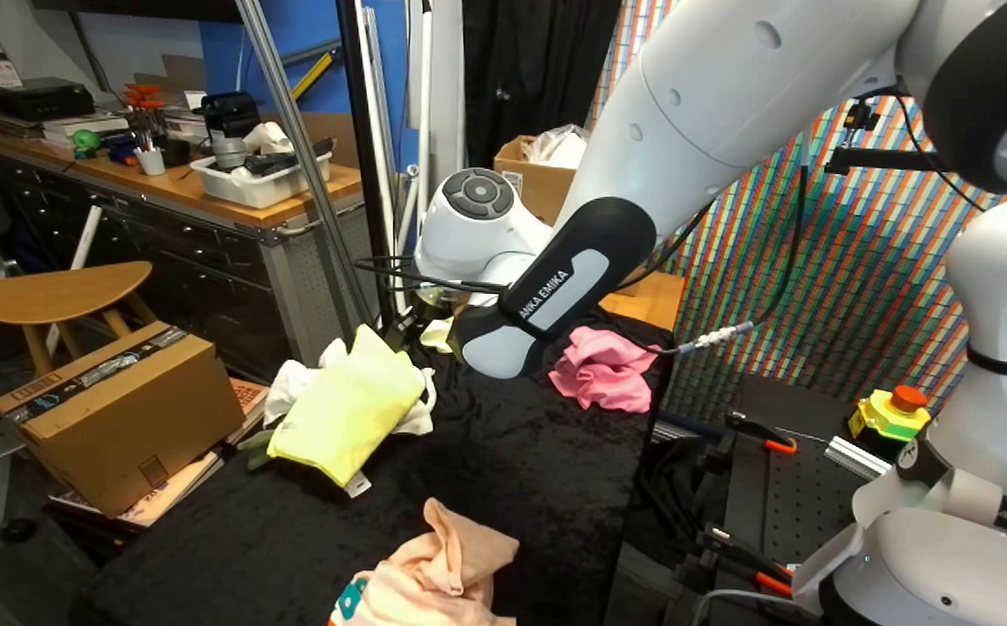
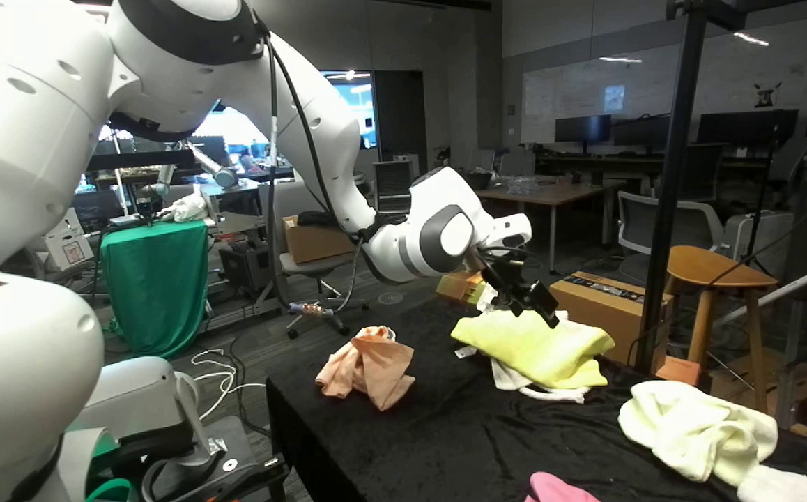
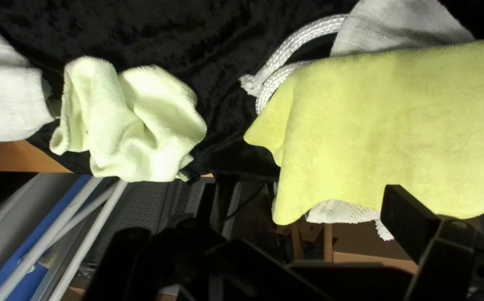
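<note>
My gripper [image 2: 538, 315] is open and empty, close above the bright yellow cloth [image 2: 536, 345]. In the wrist view its fingers [image 3: 304, 205] stand wide apart near the cloth's edge; I cannot tell whether they touch it. The yellow cloth [image 3: 384, 133] lies over a white cloth with a white cord [image 3: 304, 37]. A crumpled pale yellow-green cloth [image 3: 141, 125] lies beside them, with another white cloth [image 3: 3, 100] past it. A peach cloth [image 1: 456, 565] and a pink cloth [image 1: 603, 369] lie elsewhere on the table. In an exterior view the arm mostly hides the gripper.
The table has a black velvet cover [image 1: 547, 469]. A cardboard box [image 1: 130, 417] and a wooden stool [image 1: 60, 296] stand past its edge. A black upright pole [image 2: 668, 174] rises near the yellow cloth. An emergency stop [image 1: 890, 413] sits near the robot base.
</note>
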